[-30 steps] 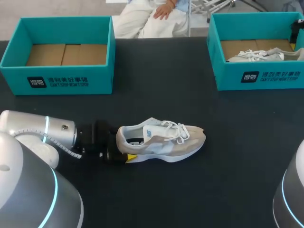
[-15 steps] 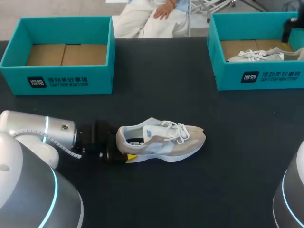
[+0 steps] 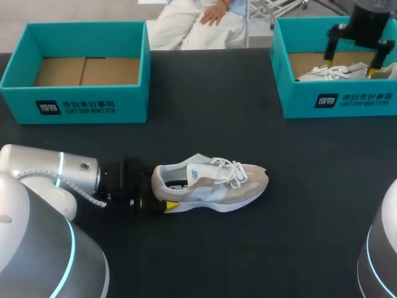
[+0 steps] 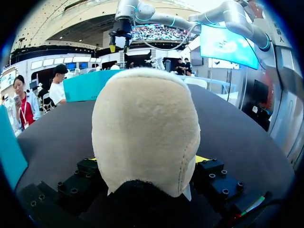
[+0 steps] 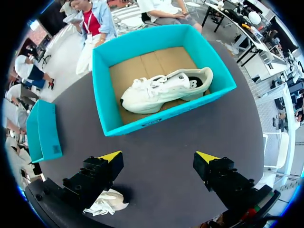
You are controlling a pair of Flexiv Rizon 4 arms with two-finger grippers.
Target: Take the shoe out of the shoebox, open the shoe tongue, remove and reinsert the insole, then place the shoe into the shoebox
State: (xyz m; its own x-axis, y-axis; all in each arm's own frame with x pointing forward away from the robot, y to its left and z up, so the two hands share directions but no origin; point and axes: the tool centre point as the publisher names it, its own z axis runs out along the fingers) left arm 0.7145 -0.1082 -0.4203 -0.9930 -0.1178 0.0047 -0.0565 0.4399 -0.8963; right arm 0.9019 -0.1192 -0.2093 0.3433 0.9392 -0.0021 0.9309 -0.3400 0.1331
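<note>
Teal card makes up the left shoebox (image 3: 74, 108), which sits well behind the shoe (image 3: 211, 181) and off to its left, showing only its brown floor. I read it as the place this shoe goes back to at the end.

At the shoe's heel is my left end effector (image 4: 146, 161). Its fingers press the heel from both sides, so it is clamped on the shoe. I judge the grip is there to pin the shoe so it can't slide while the other arm works on its opening.

The shoe itself lies on the dark tabletop (image 3: 205, 124), out of any box. It rests on its sole with the toe pointing away from my left arm and the laces done up. Judging by that, the tongue and insole steps are not yet done.

Far behind the shoe and to its right stands the right shoebox (image 3: 338, 102), with a second shoe (image 5: 164, 90) lying in it.

My right end effector (image 5: 157, 156) hangs over that box's near wall, well away from the shoe. Its fingers are spread wide and nothing is between them, so it is free to come across to the tongue.
</note>
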